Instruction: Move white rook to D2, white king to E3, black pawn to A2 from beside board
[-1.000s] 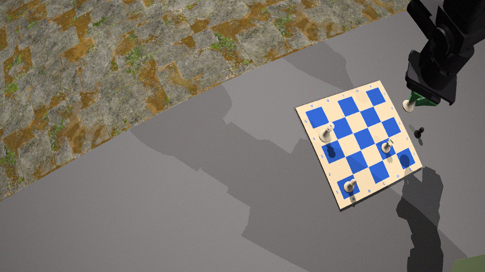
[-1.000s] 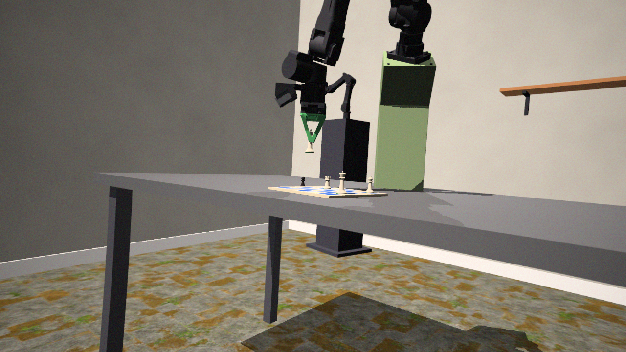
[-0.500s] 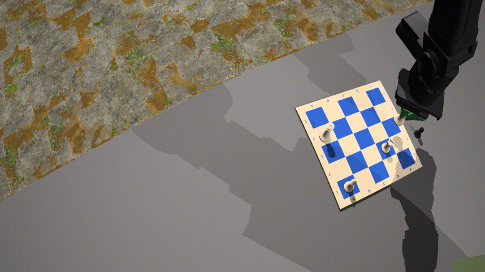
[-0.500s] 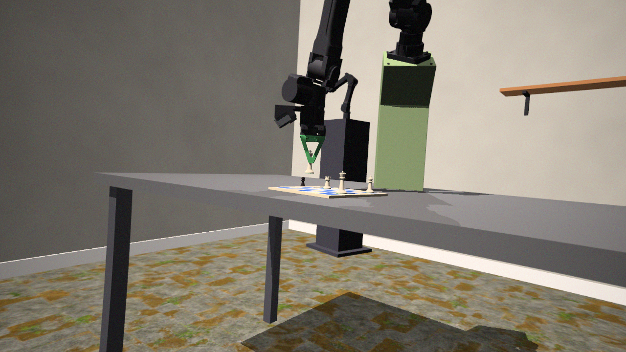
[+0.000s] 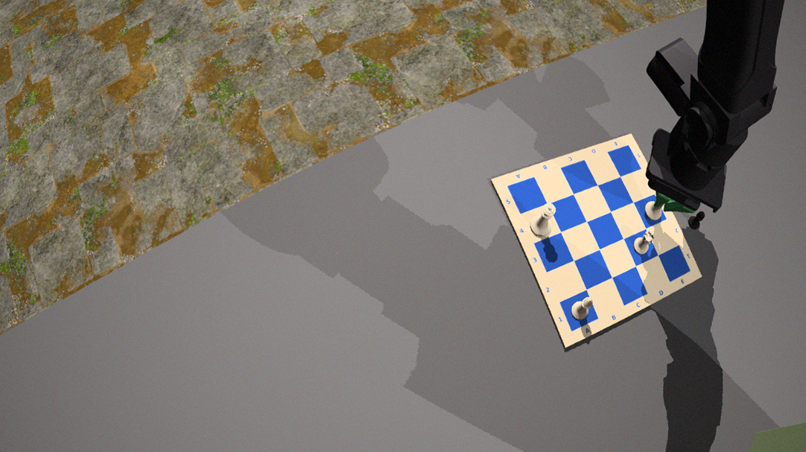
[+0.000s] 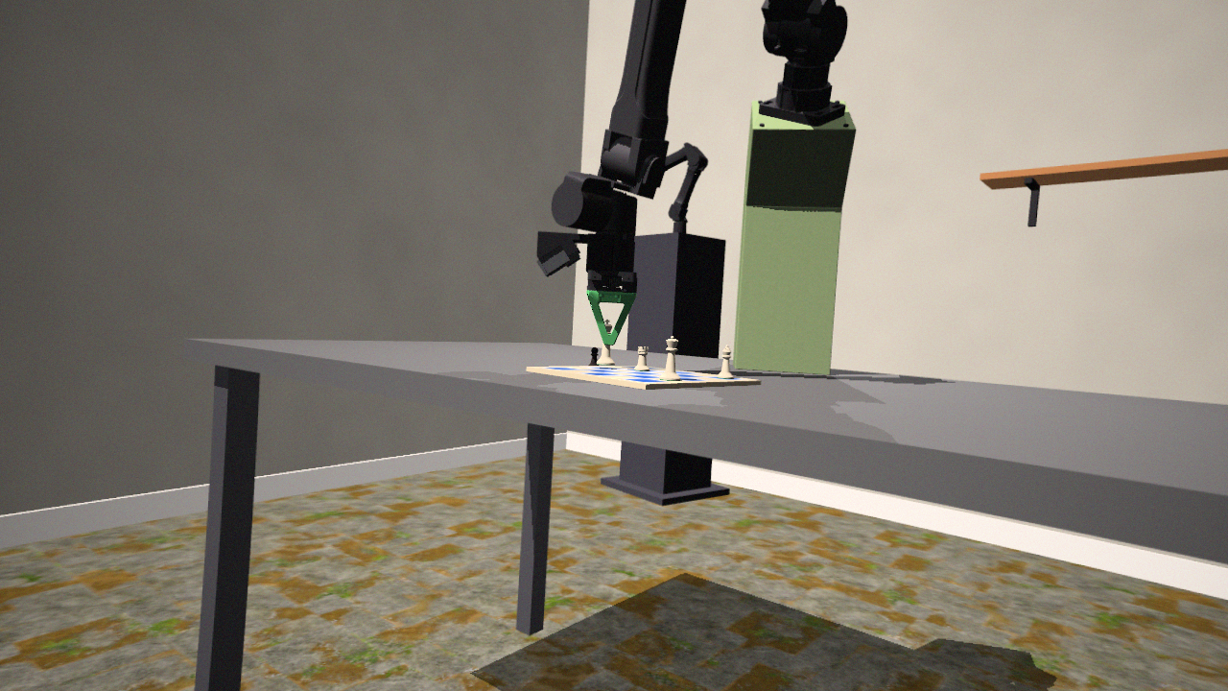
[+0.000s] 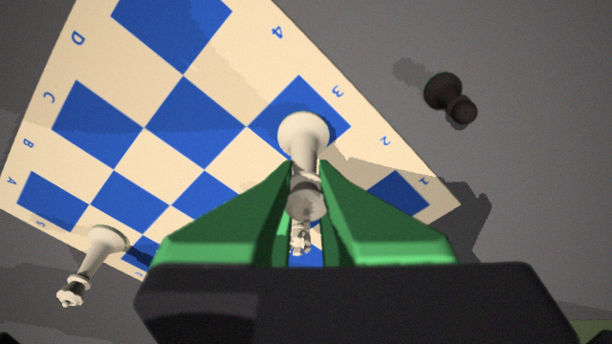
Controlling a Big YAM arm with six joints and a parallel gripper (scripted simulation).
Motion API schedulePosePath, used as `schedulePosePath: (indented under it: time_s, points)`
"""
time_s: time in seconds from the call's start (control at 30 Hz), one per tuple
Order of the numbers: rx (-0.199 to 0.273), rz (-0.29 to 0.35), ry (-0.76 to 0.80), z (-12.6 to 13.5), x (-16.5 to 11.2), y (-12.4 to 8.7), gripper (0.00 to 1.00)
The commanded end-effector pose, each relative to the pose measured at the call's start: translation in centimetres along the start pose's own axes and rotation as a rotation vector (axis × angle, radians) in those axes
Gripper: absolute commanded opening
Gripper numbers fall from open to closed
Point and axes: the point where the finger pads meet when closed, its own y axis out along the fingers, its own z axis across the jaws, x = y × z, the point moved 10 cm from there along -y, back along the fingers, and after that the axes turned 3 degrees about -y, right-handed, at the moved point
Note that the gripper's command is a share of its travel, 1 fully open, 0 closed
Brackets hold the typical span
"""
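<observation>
Wrist: claw [image 7: 304, 164] grips white king [image 7: 303, 143] over board [image 7: 143, 57].

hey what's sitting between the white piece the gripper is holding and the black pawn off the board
Nothing stands between them. In the wrist view, the held white king and the black pawn are separated only by the board's pale edge strip and bare grey table.

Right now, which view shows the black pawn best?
The wrist view: the black pawn appears large, standing on the table off the board. The top view shows it as a small dark speck; the exterior view shows a tiny silhouette.
</observation>
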Motion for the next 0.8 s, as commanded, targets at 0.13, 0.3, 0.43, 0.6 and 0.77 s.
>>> schedulePosePath:
  time_s: [0.13, 0.3, 0.43, 0.6, 0.77]
  points:
    - [0.002, -0.006, 0.015, 0.1, 0.03, 0.06, 0.0]
    - [0.002, -0.006, 0.015, 0.1, 0.03, 0.06, 0.0]
    - [0.002, -0.006, 0.015, 0.1, 0.03, 0.06, 0.0]
    - [0.002, -0.006, 0.015, 0.1, 0.03, 0.06, 0.0]
    - [0.002, -0.006, 0.015, 0.1, 0.03, 0.06, 0.0]
